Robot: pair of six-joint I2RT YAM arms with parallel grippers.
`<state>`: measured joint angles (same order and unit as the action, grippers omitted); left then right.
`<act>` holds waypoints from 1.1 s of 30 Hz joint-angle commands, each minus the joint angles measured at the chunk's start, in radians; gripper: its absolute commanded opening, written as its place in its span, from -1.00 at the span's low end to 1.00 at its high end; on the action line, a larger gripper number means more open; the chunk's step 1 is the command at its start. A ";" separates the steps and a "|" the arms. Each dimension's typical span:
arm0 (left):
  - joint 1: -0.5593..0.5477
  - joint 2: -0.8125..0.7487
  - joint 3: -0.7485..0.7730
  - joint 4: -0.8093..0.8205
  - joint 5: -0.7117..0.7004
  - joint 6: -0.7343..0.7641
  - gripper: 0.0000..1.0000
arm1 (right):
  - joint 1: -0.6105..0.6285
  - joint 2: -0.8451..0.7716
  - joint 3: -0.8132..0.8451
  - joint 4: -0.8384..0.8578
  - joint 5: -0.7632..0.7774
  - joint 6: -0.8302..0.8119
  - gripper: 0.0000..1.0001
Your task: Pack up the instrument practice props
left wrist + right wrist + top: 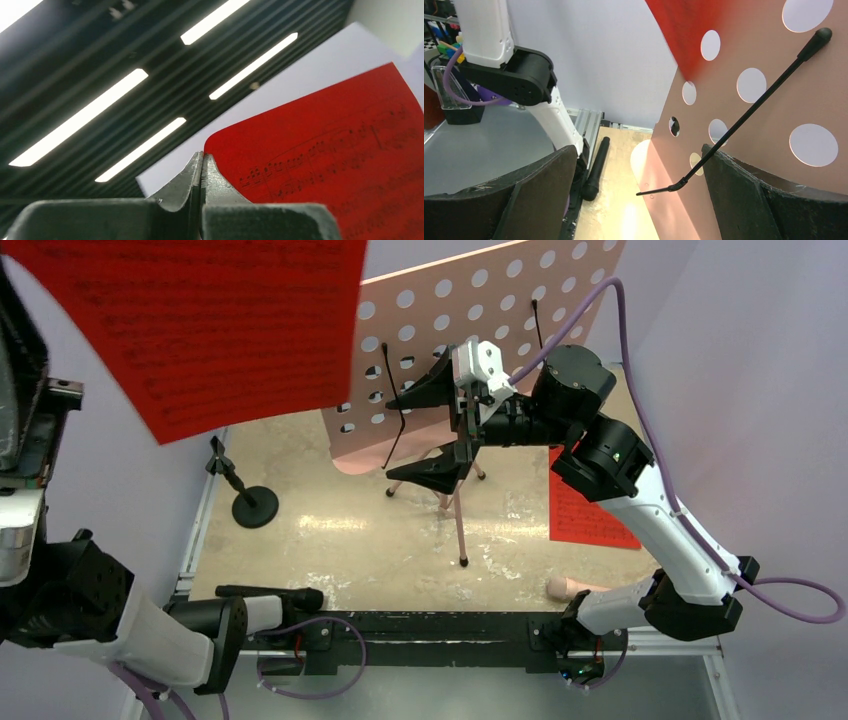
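Red sheet: one red sheet [200, 320] is hanging aloft in the upper left of the top view, its printed staves filling the right half of the left wrist view.
Left claw: the left claw [201, 167] is clenching only a rounded corner of that sheet, jaws pressed flat together.
Slip risk: with so little paper pinched, a quick swing is risking a pull-out or a crease at the corner.
Music stand: the pink music stand [460, 302] is standing upright at the top centre of the table [380, 540], its thin legs [460, 530] splaying below.
Snag risk: the sheet's right edge is overlapping the perforated desk in the top view. Whether they are touching cannot be told, but lowering the paper there is inviting a catch.
Right claw: the right claw [430, 430] is spread wide and gripping nothing, with the desk's lower corner showing between its jaws.
Wire: a black retaining wire [749, 110] is lying across the desk face, just beside one finger.
Tip risk: a squeeze or shove here is threatening to hook that wire or rock the stand over on such slight legs.
Waiting: a second red sheet [580, 515] at the right, a peach tube [570, 587] at the lower right and a black peg stand [252, 502] at centre left are lying in a toppling stand's likely path.
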<state>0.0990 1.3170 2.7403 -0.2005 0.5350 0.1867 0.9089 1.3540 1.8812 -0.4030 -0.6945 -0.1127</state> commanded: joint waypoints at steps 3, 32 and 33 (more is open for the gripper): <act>0.008 -0.083 -0.125 0.031 -0.300 0.428 -1.00 | 0.009 -0.023 0.008 0.033 0.017 -0.001 0.98; 0.008 -0.943 -1.647 -0.598 0.367 0.320 -1.00 | 0.008 -0.706 -0.590 -0.386 0.312 -0.467 0.97; 0.008 -0.964 -1.699 -0.592 0.401 0.294 -1.00 | 0.008 -0.736 -0.617 -0.423 0.302 -0.464 0.97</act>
<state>0.1028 0.4046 1.2083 -0.7399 0.7284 0.6304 0.9146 0.7097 1.3613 -0.6411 -0.3851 -0.4999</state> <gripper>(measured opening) 0.012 0.986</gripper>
